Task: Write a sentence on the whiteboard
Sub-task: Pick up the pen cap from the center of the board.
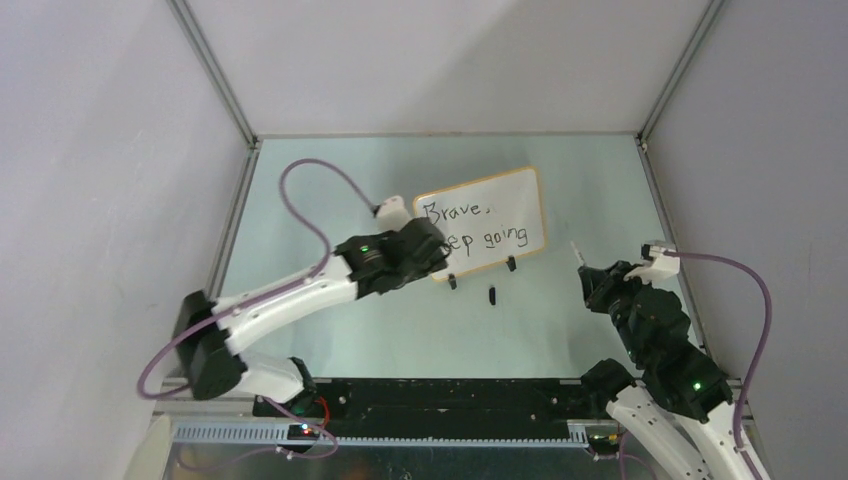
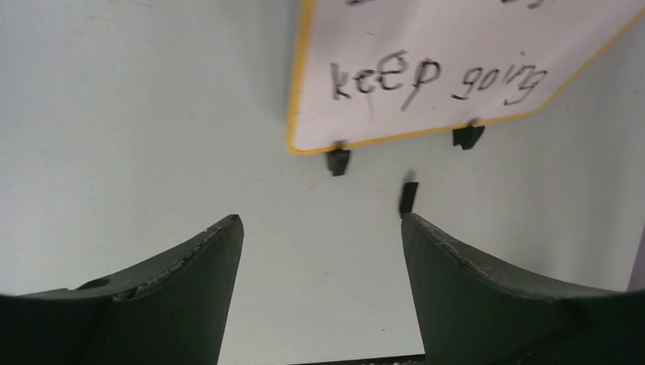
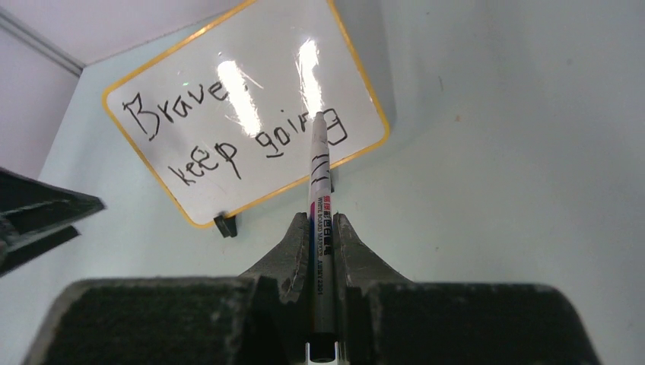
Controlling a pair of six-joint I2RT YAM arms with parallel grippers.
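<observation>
The desk [image 1: 420, 335] is a pale, smooth, greenish sheet, boxed in by plain white walls on the left, far and right sides. Thin metal rails [image 1: 218, 75] run up the far corners and along the desk's edges. A dark rail [image 1: 450, 395] crosses the near edge, where both arms are bolted.

The whiteboard [image 1: 505, 200] sits in the far middle of the desk, a little right of centre. It is turned so its right end lies farther away, and its two black clip feet [image 1: 452, 282] on the near long edge touch the desk. The sentence [image 3: 228, 133] reads "Brave," over "keep going" in black marker.

The left end effector [image 2: 321, 228] is spread wide with nothing between its fingers. It hovers just near of the board's near-left corner, apart from the frame. A small black piece [image 1: 492, 294] lies on the desk just near of the feet, by the right finger [image 2: 456, 266].

The right end effector [image 3: 322, 220] is pressed together on a white marker [image 3: 318, 163], tip pointing far. It is well right of the board and off its surface.

Bare desk opens left of the board out to the left rail. More lies in the near middle between the arms, and a narrower strip separates the board's right end from the right rail.
</observation>
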